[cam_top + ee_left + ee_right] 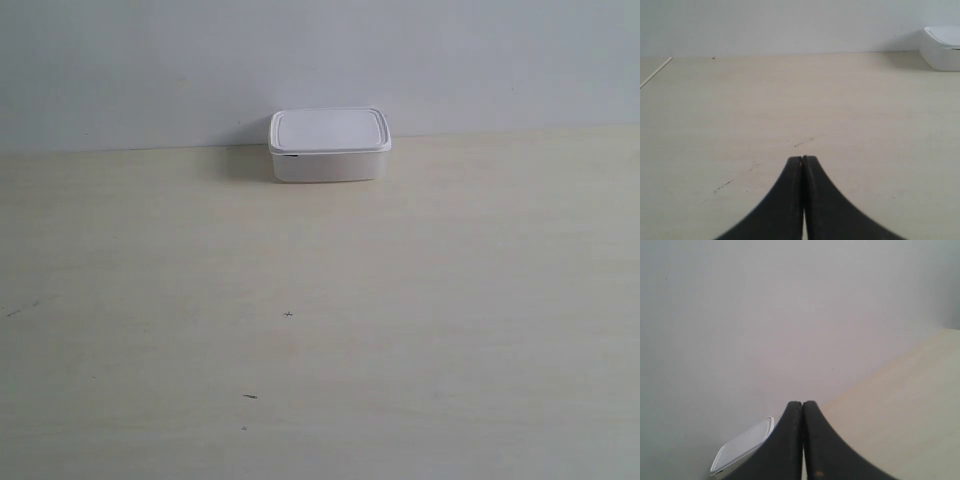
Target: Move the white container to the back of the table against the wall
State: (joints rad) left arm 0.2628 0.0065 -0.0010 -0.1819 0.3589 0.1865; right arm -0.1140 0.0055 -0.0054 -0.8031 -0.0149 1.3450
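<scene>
Exterior view: the white container (329, 145), lid on, stands on the table (320, 330), close against the wall (320, 60). Left wrist view: the left gripper (803, 159) is closed on nothing, low over the table, well apart from the wall. Right wrist view: the right gripper (802, 403) is likewise closed and empty, facing the wall near the container

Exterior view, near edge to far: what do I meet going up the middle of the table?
On the table: dark dash mark → small cross mark → white container → wall.
</scene>
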